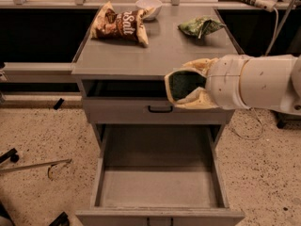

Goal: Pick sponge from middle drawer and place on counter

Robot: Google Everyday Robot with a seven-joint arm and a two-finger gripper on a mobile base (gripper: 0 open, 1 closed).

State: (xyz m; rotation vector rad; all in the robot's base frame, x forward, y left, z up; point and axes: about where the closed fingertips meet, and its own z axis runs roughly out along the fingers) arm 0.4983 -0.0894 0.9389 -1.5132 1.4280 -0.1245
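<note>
My gripper (184, 85) comes in from the right on a thick white arm and is shut on the sponge (184, 84), whose dark green face shows between the tan finger pads (197, 99). It hangs a little above the height of the counter's front lip, at the front right, above the open middle drawer (157, 187). That drawer is pulled out and its flat grey floor is bare. The counter (155, 51) is a flat grey cabinet top just behind and left of the gripper.
On the counter lie a brown chip bag (120, 23) at back left, a white bowl (148, 6) at the back, and a light-green snack bag (200, 26) at back right. A shallow drawer front with a black handle (160, 109) sits below the lip.
</note>
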